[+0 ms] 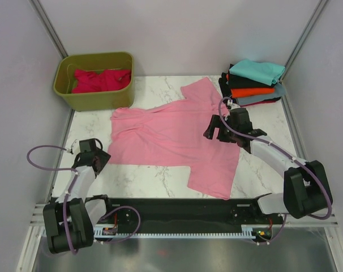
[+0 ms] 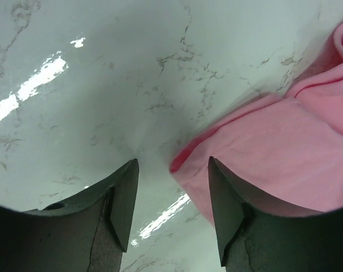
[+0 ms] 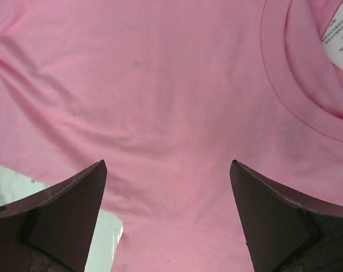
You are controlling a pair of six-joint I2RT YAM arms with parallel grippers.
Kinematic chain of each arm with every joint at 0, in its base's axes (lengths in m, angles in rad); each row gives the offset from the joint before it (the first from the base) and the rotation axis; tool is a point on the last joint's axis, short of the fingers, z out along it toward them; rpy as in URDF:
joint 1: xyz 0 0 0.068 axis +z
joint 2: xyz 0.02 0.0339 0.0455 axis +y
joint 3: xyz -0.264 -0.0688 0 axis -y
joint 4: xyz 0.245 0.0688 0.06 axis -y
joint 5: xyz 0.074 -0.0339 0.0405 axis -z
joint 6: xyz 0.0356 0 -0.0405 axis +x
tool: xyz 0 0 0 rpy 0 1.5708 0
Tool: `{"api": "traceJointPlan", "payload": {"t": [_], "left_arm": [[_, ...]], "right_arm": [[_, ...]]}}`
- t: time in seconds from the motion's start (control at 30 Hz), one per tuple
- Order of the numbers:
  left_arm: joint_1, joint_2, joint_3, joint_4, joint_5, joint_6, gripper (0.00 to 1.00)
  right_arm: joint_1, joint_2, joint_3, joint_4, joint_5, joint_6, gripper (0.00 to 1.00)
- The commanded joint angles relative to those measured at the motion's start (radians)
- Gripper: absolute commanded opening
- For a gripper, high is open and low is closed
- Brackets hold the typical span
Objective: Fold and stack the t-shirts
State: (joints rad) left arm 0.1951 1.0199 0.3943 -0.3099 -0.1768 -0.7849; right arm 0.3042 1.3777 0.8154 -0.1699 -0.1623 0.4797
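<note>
The light pink t-shirt (image 1: pixel 171 136) lies spread flat on the marble table, collar to the right. My left gripper (image 1: pixel 95 159) is open and empty just left of the shirt's bottom hem corner (image 2: pixel 185 161), low over the table. My right gripper (image 1: pixel 222 131) is open above the shirt's chest, near the collar (image 3: pixel 307 113) and label. A crimson shirt (image 1: pixel 101 79) lies in the olive tub. Folded teal (image 1: pixel 257 70), black, orange (image 1: pixel 252 91) and grey-blue shirts are stacked at the back right.
The olive-green tub (image 1: pixel 95 97) stands at the back left. The folded stack sits close behind the right arm. Grey walls enclose the table (image 1: pixel 143 175) on three sides.
</note>
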Motion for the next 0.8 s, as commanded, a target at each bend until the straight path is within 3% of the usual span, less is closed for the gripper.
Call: {"api": "traceJointPlan", "payload": {"t": [0.0, 0.3, 0.4, 0.6, 0.77], "left_arm": [[0.007, 0.025, -0.021, 0.101, 0.043, -0.037, 0.59], [0.004, 0.017, -0.067, 0.167, 0.134, -0.037, 0.52], [0.004, -0.01, -0.075, 0.16, 0.149, -0.028, 0.43], [0.004, -0.086, -0.069, 0.143, 0.165, 0.006, 0.04], [0.003, -0.125, -0.087, 0.179, 0.172, 0.027, 0.02]], "right_arm": [[0.019, -0.065, -0.03, 0.044, -0.016, 0.01, 0.98], [0.044, -0.054, -0.096, 0.046, 0.03, -0.007, 0.98], [0.044, -0.069, -0.137, 0.043, 0.069, 0.008, 0.98], [0.05, -0.208, -0.222, -0.023, 0.156, 0.123, 0.98], [0.095, -0.35, -0.292, -0.247, 0.265, 0.272, 0.98]]}}
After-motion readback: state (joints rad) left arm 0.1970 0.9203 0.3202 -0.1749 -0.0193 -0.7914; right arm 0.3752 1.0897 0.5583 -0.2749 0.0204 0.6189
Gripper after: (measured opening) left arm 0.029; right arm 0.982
